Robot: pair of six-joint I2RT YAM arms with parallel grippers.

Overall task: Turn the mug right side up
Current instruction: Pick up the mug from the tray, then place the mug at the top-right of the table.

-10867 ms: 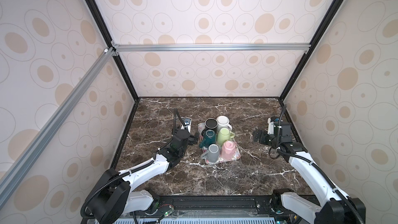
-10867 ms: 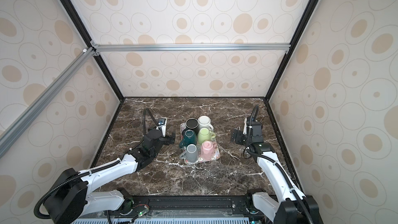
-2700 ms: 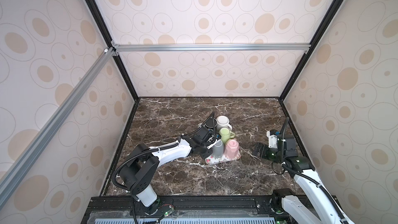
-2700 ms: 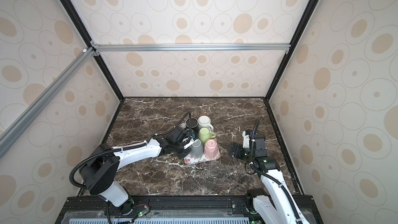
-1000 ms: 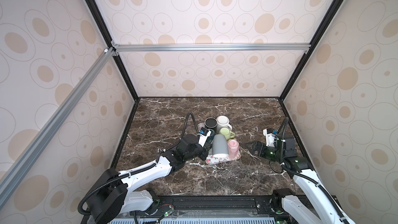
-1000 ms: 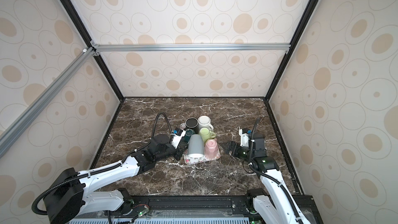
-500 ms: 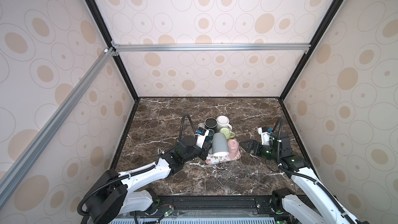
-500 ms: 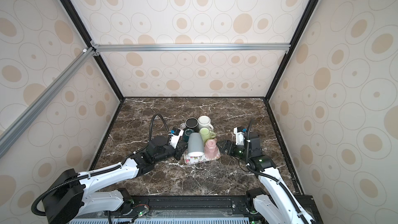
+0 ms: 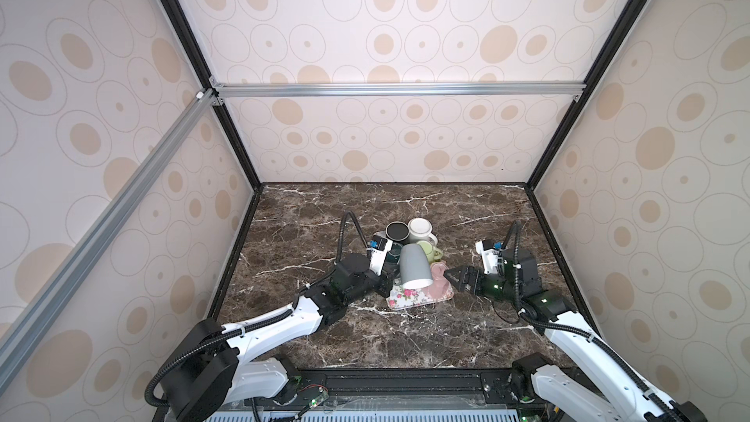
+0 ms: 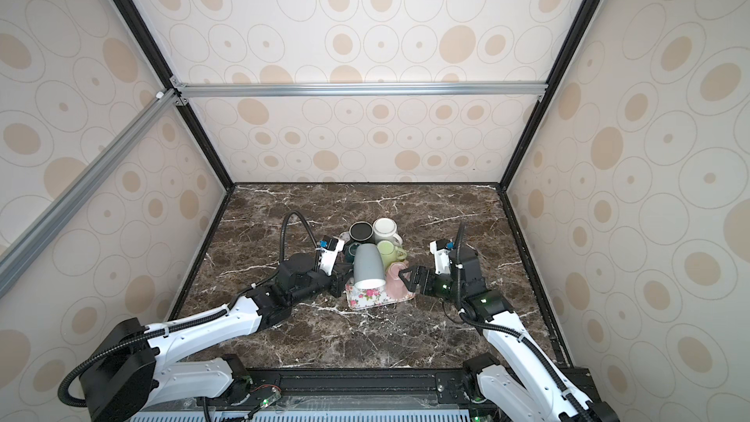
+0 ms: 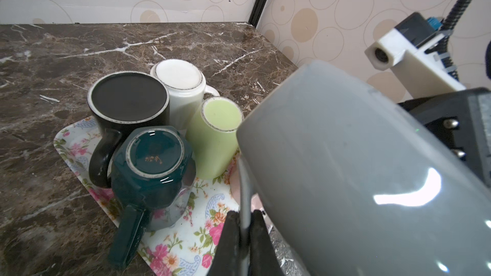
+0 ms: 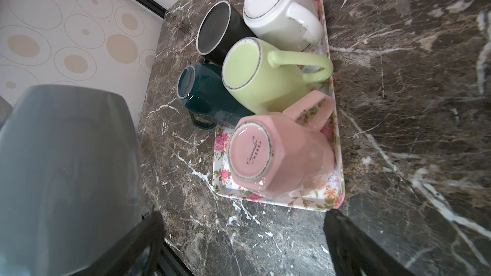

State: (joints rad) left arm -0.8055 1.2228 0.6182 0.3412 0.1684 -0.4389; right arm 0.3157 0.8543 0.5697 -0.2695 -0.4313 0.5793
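Your left pincer (image 11: 243,217) is clenched on the handle of the grey ceramic mug (image 9: 413,266), held base-up over the floral rectangular tray (image 9: 406,303). Your right pincer (image 10: 407,280) is released, at the mug's 3 o'clock.

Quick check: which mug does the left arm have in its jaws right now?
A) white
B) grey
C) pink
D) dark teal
B: the left gripper has its jaws shut on the handle of the grey mug, holding it tilted above the floral tray, while the pink mug, white mug and dark teal mug stand base-up on the tray.
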